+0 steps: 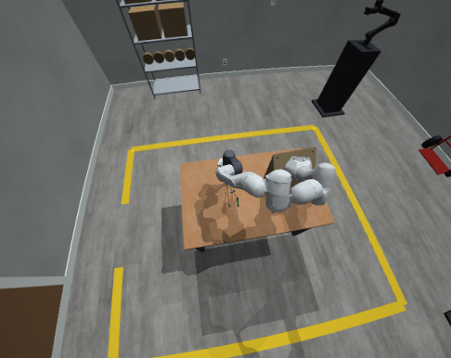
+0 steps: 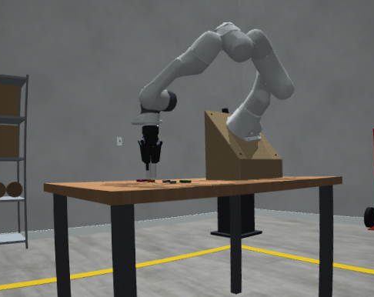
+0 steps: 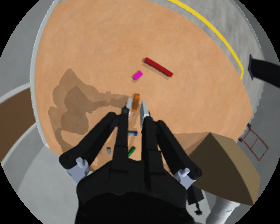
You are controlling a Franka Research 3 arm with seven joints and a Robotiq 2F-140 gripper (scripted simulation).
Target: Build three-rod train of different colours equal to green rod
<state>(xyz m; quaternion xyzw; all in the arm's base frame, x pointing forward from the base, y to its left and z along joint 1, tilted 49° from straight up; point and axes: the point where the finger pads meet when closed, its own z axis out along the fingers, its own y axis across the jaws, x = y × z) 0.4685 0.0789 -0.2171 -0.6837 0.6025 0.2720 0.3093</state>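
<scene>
My gripper points down low over the table, its fingers narrowly apart and nothing held. An orange rod lies just ahead of and partly between the fingertips in the wrist view. A magenta rod lies beyond it, and a red rod lies farther out, slanted. A blue rod shows between the fingers, a greyish piece at its left. A small grey rod lies left of the fingers. The green rod is partly hidden by the gripper in the wrist view.
The wooden table carries the rods. The arm's slanted wooden mount stands to the right of the rods. The arm's shadow falls over the table beside the rods.
</scene>
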